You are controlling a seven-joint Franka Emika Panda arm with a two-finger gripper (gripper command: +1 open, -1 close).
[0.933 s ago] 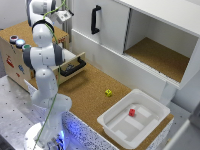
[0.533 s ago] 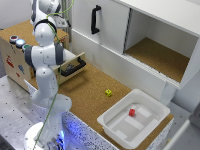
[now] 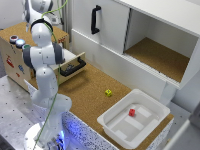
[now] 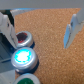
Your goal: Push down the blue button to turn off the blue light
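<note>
— Three round buttons, by our count: one dark red button (image 4: 23, 38), one blue button (image 4: 23, 58) glowing, one green button (image 4: 26, 80) only partly seen.

— Where do we find the blue one?

— On the wooden box (image 3: 12, 62) at the exterior view's far left, between the red and green ones; the blue light (image 3: 19, 43) is lit. The tool (image 4: 39, 30) hangs above the buttons, its two fingers (image 4: 70, 31) spread apart, holding nothing.

— And on the cork tabletop (image 3: 90, 92)?

— One yellow cube (image 3: 108, 92), one white bin (image 3: 134, 119) with one red cube (image 3: 132, 112) inside.
</note>
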